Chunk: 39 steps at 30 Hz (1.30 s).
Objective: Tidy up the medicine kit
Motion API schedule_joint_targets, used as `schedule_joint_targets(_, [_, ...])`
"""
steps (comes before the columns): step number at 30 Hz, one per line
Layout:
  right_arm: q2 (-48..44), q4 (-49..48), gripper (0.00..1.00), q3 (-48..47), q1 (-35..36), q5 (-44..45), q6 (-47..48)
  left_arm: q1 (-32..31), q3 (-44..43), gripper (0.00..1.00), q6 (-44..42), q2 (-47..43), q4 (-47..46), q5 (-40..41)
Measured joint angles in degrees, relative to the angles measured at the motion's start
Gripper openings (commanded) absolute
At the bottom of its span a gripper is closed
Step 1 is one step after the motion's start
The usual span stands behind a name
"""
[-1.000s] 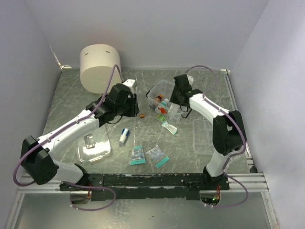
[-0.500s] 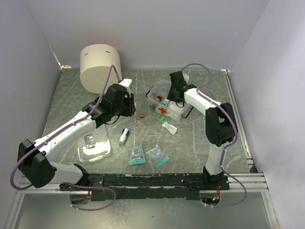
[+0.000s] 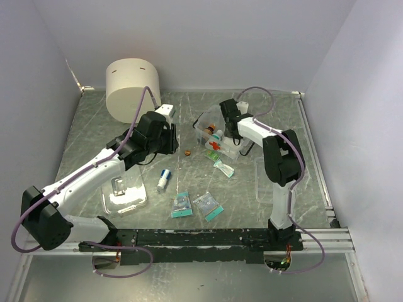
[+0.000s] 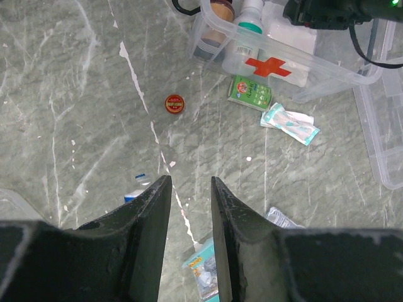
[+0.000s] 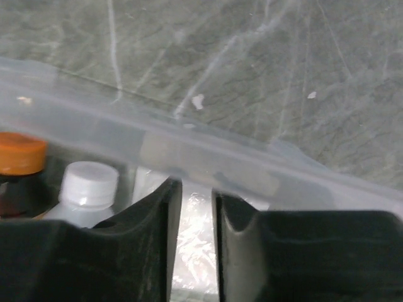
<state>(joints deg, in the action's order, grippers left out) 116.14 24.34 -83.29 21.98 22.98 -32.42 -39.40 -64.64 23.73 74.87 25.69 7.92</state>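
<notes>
Top: clear plastic medicine kit with red cross [image 3: 217, 139] sits mid-counter [image 3: 88, 119], right tool [image 3: 221, 123] dipped inside.
Left wrist: left tool [image 4: 189, 184] slightly parted, empty, above counter; small red round tin [image 4: 174, 103] and green sachet [image 4: 250, 92] lie just outside kit.
Right wrist: narrow gap over white packet [image 5: 195, 233]; can't tell if gripping.

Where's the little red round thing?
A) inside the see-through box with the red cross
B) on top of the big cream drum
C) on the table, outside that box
C: the little red round tin lies on the bare table, with a gap between it and the medicine kit, so it is not inside.
</notes>
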Motion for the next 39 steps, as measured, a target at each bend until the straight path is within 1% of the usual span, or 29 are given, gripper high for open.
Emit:
schedule_joint_targets(3, [1.70,0.85,0.22,0.00,0.00,1.92,0.13,0.00,0.00,0.42,0.02,0.00,-0.02,0.00])
schedule_joint_targets(6, [2.14,1.60,0.22,0.00,0.20,2.03,0.17,0.00,0.00,0.42,0.02,0.00,-0.13,0.00])
schedule_joint_targets(15, [1.53,4.37,0.21,0.17,0.37,-2.14,-1.92,0.00,0.02,0.42,0.02,0.00,-0.20,-0.02])
schedule_joint_targets(18, [-0.24,5.51,0.23,0.39,0.39,-2.89,-2.89,0.00,0.02,0.42,0.04,0.00,-0.20,-0.04])
schedule_joint_targets(20, [-1.79,6.25,0.26,0.35,0.44,-2.84,-3.30,0.00,0.02,0.44,0.07,0.00,-0.20,-0.02])
schedule_joint_targets(24, [-6.16,7.48,0.35,-0.17,0.55,-2.60,-3.63,0.00,0.24,0.48,0.33,-0.24,-0.31,0.04])
schedule_joint_targets(27, [-11.06,6.84,0.44,0.37,0.70,-3.72,-2.67,0.00,1.49,0.58,0.76,-1.44,-0.68,0.57])
schedule_joint_targets(29, [-15.72,5.49,0.48,2.45,1.11,-5.18,-1.55,0.00,2.21,0.60,1.16,-2.25,-0.68,0.92])
schedule_joint_targets(34, [-28.28,1.38,0.56,10.19,3.85,-11.17,1.14,0.00,3.50,0.60,2.93,-4.39,-0.57,3.02])
schedule_joint_targets(39, [-35.78,-1.90,0.58,16.39,12.11,-15.41,2.95,0.00,5.77,0.59,5.09,-9.60,-0.11,8.76])
